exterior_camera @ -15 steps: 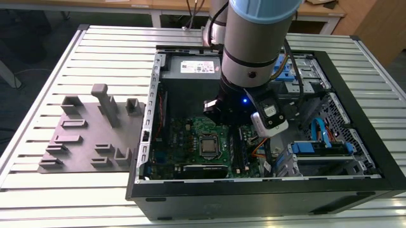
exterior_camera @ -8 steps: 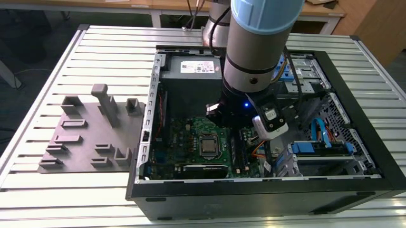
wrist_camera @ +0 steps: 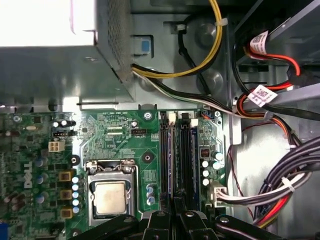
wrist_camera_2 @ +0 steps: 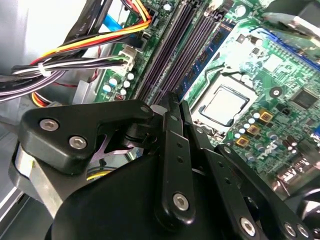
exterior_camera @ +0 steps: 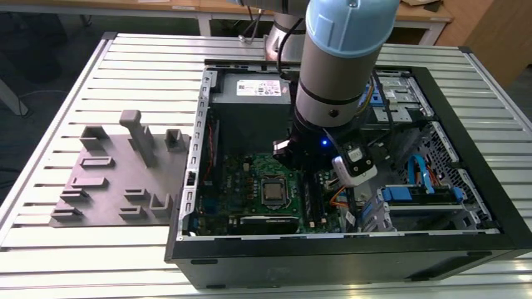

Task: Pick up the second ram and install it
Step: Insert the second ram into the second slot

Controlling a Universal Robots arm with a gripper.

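Gripper [wrist_camera: 176, 212] clenched, fingers together, just above the motherboard [wrist_camera: 115, 137] slots; second ram [wrist_camera: 186, 155] seemingly seated in the slot just ahead of it.

Arm [exterior_camera: 337, 68] cut off above; motherboard [exterior_camera: 249, 177] partly hidden.

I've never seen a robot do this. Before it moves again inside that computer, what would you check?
1. Tool above the memory slots: ok, it hangs right over them, beside the processor.
2. Second ram held in the tool: cannot tell.
3. Which slot is free: cannot tell.
4. Cable bundle away from the slots: ok, it lies off to one side.
5. Arm inside the open case without touching its walls: ok in the exterior view.
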